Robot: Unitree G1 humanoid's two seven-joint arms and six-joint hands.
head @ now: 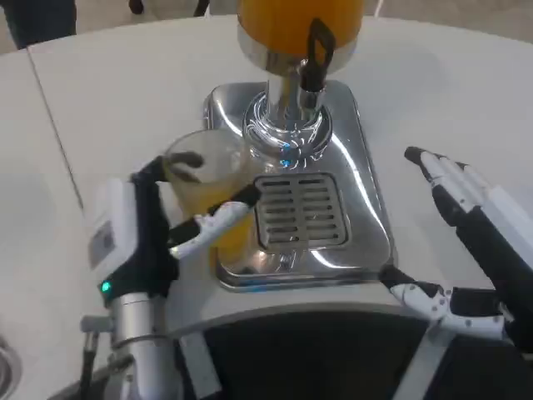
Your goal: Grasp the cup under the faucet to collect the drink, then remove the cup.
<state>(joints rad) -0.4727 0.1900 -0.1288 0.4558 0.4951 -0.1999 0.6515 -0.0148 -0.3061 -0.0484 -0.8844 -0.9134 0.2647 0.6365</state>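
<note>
Clear cup (202, 185) of orange drink sits gripped in the left hand (158, 229); right hand (466, 242) spread, holding nothing.

Shiny chrome all over the dispenser base (366, 225), mirror-glossy, with a duller slotted metal drip grate (301, 210). Polished metal column (286, 112) too, plus a black plastic-looking tap lever (318, 52). Clear, smooth see-through cup (208, 187), glass or plastic, can't tell. Matt white table (125, 92). Smooth white-and-black plastic on the left hand (158, 225) and right hand (466, 242), brushed silver forearm (141, 342).
</note>
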